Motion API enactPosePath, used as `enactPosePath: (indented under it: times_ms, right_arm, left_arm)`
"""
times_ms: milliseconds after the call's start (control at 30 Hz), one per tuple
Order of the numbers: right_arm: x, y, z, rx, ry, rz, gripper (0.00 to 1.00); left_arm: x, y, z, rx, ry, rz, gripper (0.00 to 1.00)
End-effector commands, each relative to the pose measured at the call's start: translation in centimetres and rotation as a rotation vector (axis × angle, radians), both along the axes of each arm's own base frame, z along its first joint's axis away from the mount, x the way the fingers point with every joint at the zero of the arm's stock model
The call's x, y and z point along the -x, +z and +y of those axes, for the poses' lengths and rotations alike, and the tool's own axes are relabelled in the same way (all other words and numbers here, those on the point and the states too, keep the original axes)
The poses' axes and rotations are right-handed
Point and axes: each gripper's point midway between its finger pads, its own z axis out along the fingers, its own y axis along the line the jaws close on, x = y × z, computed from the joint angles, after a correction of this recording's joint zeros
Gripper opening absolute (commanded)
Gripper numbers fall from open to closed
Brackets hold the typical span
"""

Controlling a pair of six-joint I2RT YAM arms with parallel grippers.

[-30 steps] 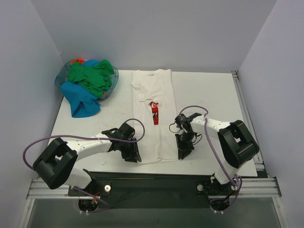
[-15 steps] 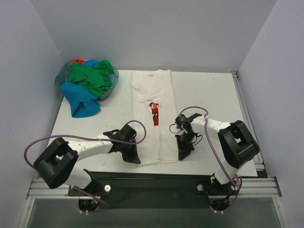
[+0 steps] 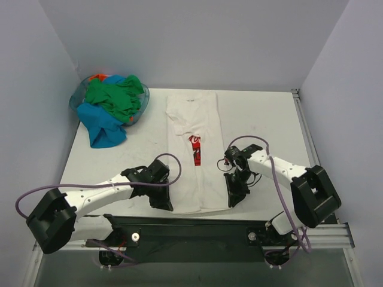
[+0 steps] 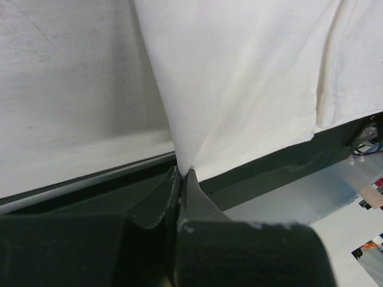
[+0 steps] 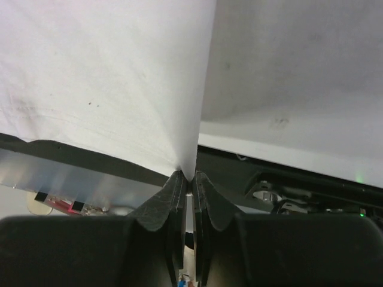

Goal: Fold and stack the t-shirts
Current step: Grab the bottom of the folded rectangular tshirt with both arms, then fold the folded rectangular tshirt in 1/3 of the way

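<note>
Basket [image 3: 75, 99] at ten o'clock filled with green shirt [image 3: 114, 95], blue shirt [image 3: 105, 129] spilled over rim, white shirt [image 3: 194, 170] on table [image 3: 263, 119], near hem clamped by left gripper [image 3: 167, 205] and right gripper [image 3: 234, 200].

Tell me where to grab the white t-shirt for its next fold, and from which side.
Take the bottom hem at its two corners, one claw each, coming from the near edge of the table. The white t-shirt lies flat as a narrow strip, collar far and hem near, so those corners are the closest free cloth. The left claw and right claw are shut there now.
</note>
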Motion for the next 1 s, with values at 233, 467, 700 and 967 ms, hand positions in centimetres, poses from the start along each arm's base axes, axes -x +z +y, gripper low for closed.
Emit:
enactPosePath:
  times_ms: [233, 467, 700, 967]
  right_arm:
    - [-1.0, 7.1, 0.0, 0.0, -0.027, -0.09, 0.0]
    - [-7.4, 9.0, 0.5, 0.059, -0.043, -0.25, 0.0]
    - [-13.7, 8.8, 0.9, 0.085, -0.072, -0.313, 0.0]
    - [-19.4, 7.8, 1.6, 0.073, -0.084, -0.312, 0.0]
  left_arm:
    - [-3.7, 7.4, -2.1, 0.093, 0.047, -0.158, 0.0]
    - [-9.5, 8.8, -3.1, 0.113, 0.118, -0.265, 0.0]
    - [-14.7, 8.3, -3.7, 0.17, 0.153, -0.292, 0.0]
    - [-20.4, 7.2, -3.6, 0.153, 0.171, -0.301, 0.0]
